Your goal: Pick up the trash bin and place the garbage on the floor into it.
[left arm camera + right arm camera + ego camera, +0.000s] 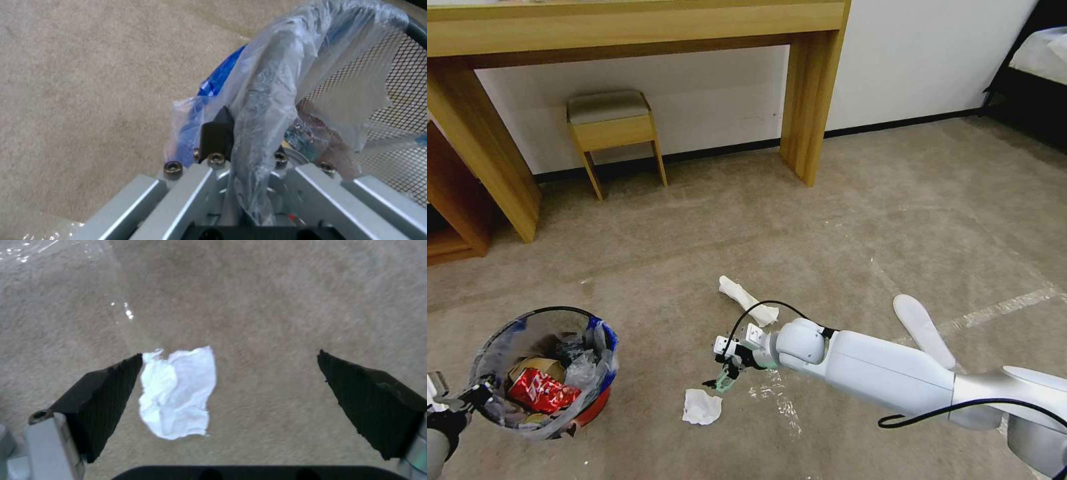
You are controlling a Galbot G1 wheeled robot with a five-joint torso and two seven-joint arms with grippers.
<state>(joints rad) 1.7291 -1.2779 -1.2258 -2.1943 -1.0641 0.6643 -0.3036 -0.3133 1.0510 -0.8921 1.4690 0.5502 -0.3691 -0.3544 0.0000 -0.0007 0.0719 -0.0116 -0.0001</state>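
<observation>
My left gripper [457, 400] is clamped on the trash bin [547, 373] rim at my lower left; my right gripper [724, 377] hangs spread wide over a crumpled tissue [702, 407] on the floor [827, 253]

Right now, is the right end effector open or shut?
Open: the right end effector has its fingers spread wide above the crumpled tissue, not touching it.

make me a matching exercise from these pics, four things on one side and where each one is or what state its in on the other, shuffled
Things:
1. trash bin
2. crumpled tissue
3. right pincer
4. stool

Places or states:
A. under the wooden desk, by the wall
B. open, above the carpet
C. rim gripped by the left pincer
D. lying on the carpet beside the right pincer

Pairs: 1-C, 2-D, 3-B, 4-A
</observation>
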